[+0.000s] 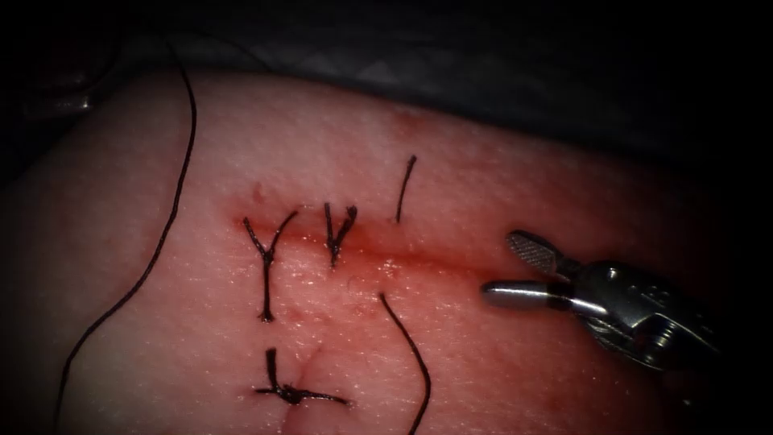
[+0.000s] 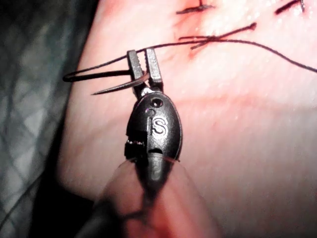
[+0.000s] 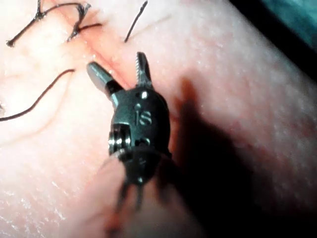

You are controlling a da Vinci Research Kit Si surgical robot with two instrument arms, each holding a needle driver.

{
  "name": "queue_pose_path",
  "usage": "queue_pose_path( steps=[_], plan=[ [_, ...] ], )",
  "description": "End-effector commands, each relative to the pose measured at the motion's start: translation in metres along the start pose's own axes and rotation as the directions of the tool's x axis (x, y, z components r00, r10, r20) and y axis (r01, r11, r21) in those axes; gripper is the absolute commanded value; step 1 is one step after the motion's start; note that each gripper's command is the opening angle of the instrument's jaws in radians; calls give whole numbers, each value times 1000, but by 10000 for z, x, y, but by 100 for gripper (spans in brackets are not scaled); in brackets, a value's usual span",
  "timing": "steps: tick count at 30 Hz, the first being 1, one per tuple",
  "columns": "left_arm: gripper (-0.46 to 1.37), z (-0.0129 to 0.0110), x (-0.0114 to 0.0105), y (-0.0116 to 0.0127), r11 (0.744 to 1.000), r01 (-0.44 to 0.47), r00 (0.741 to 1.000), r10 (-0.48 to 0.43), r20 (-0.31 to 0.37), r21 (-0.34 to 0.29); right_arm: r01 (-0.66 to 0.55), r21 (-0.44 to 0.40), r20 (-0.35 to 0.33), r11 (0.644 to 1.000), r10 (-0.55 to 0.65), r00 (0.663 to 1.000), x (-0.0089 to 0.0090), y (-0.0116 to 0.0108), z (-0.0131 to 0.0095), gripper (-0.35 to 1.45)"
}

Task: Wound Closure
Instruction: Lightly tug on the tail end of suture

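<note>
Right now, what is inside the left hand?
The left hand, seen in the left wrist view, is shut on the curved needle near its middle. The thread runs past its tips across the tissue. The stretch of needle between the jaws is covered.

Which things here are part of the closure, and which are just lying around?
In the job:
- tissue with its cut
- left tool, shut on the needle about mid-curve; needle clear of the tissue
- thread
- right tool, open, holding nothing, at the cut's right end
- stitches across the cut

Lying about:
- cut ends of thread
- red fluid
- cloth
</note>
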Motion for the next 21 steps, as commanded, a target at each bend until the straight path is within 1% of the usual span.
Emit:
queue_pose_path(
  steps=[1,5,9,13,17,21],
  plan=[
    [-35,0,0,0,1000,0,1000,0,0,-7,-20,-2,-5,1000,20,1000,2,1,7,97],
    [-35,1,0,1,1000,0,1000,0,-2,-8,-45,-32,-15,998,45,999,4,18,29,96],
    [-35,2,0,1,1000,0,1000,0,-2,-8,-47,-53,12,997,48,999,0,33,51,91],
    [-35,3,0,1,1000,0,1000,0,-3,-9,-57,-51,13,997,57,998,-5,44,67,94],
    [-35,3,0,1,1000,0,1000,0,-3,-9,-58,-39,18,998,59,998,-9,48,83,95],
    [-35,3,0,1,1000,0,1000,0,-3,-9,-61,-40,19,997,61,998,-7,45,93,95]
  ],
)
